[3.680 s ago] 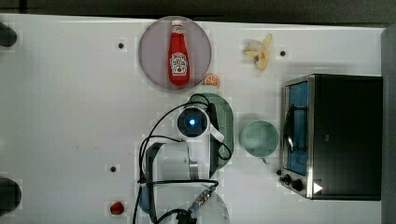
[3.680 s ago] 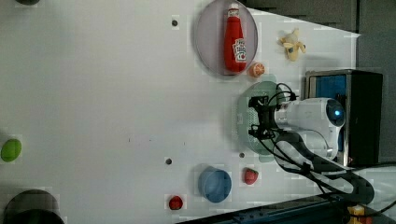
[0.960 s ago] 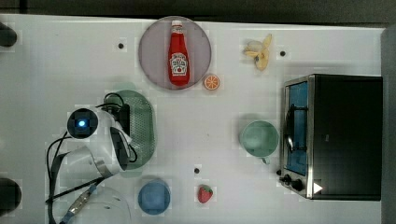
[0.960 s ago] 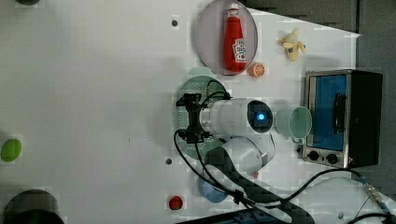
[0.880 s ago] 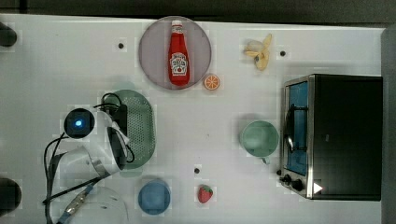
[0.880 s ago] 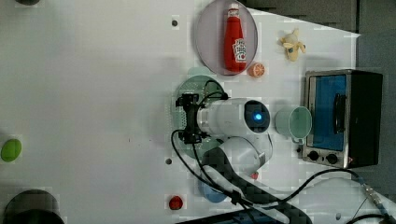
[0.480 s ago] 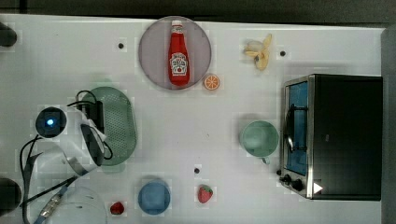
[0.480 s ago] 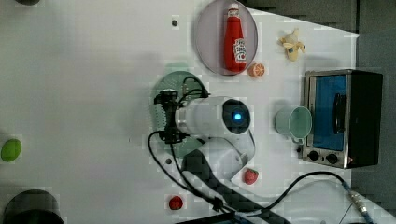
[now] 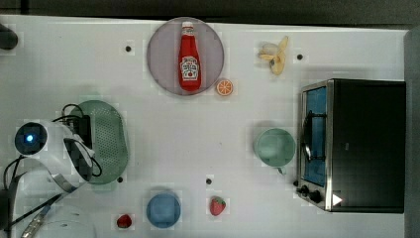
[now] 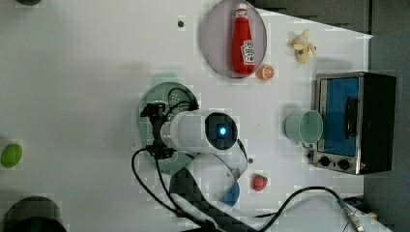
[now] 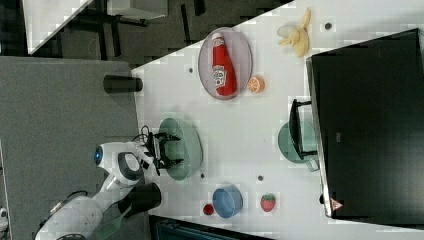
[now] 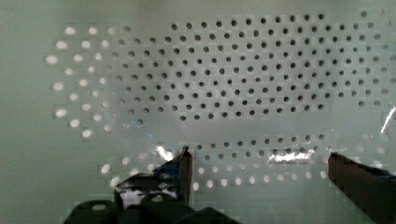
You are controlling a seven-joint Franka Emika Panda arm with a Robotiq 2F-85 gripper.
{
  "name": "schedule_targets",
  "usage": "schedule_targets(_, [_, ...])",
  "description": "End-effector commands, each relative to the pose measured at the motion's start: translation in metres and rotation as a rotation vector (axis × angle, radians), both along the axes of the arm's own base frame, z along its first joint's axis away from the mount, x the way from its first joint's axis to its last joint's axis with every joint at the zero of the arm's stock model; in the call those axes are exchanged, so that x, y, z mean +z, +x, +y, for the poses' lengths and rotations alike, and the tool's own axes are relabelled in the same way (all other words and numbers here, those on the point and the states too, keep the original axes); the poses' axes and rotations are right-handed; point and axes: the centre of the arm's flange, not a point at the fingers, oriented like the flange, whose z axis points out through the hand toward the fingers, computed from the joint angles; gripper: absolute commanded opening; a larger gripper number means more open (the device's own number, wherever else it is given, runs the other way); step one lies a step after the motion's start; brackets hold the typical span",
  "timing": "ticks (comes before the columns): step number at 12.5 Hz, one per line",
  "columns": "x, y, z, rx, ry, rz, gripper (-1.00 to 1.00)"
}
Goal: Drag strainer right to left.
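Note:
The strainer [image 9: 109, 141], a pale green oval colander with a dotted bottom, lies near the top view's left edge of the white table. My gripper [image 10: 153, 131] hangs over the strainer's bowl, and the white arm hides part of the rim. In the right view the gripper [image 11: 170, 150] reaches in from the right view's left side of the strainer [image 11: 187, 145]. In the wrist view the two fingertips [image 12: 184, 165] stand wide apart just above the holed floor of the strainer [image 12: 233, 93]. The gripper is open, and nothing is clamped between the fingers.
A ketchup bottle [image 9: 188, 57] lies on a grey plate [image 9: 161, 64], with an orange slice [image 9: 224, 88] beside it. A banana [image 9: 275, 54], a toaster oven [image 9: 361, 144] and a green cup [image 9: 274, 147] are at the top view's right. A blue bowl [image 9: 163, 210] and strawberry [image 9: 217, 205] sit near the front.
The arm and the strainer have slid together toward the top view's left, away from the green cup. The blue bowl and strawberries are now uncovered.

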Motion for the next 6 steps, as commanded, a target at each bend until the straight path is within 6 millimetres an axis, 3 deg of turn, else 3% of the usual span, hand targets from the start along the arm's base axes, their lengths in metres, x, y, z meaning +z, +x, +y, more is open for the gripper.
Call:
schedule_targets(1, [0.004,0.007,0.005,-0.079,0.007,-0.003,1.0])
schedule_targets(6, [0.007,0.006,0.016,-0.103,0.014,-0.007,1.0])
